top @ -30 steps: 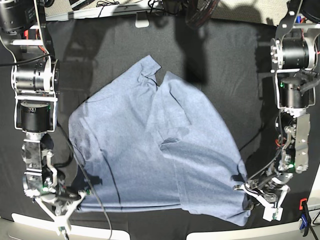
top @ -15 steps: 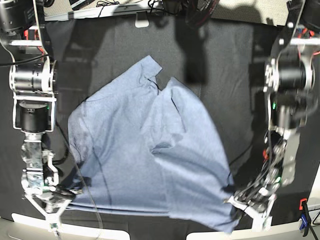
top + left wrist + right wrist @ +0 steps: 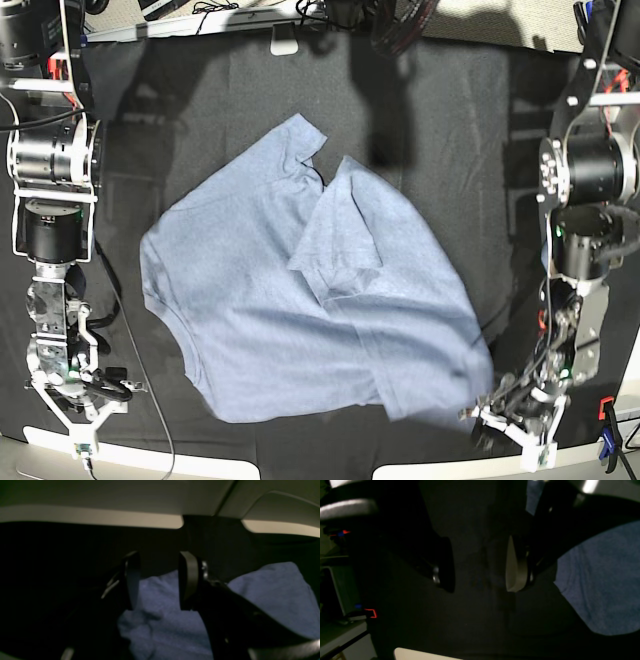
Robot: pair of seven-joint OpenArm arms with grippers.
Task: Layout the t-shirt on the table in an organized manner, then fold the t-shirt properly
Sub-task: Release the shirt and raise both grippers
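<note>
I see both hands open and holding nothing: my left hand (image 3: 158, 580) hovers over the t-shirt (image 3: 300, 310) hem corner, my right hand (image 3: 480, 565) over bare bench (image 3: 470, 120). The shirt lies rumpled mid-bench, 1 sleeve folded over, probably needing smoothing.

Bare table (image 3: 480, 150) around t-shirt (image 3: 300, 320)

The base view looks straight down from high above the table (image 3: 470, 110), taking in the whole t-shirt (image 3: 300, 300) and both arms. Each wrist view sits low and close behind its own gripper, looking out between the fingers across the black cloth toward the pale table edge. All three views share part of the shirt's blue fabric.
</note>
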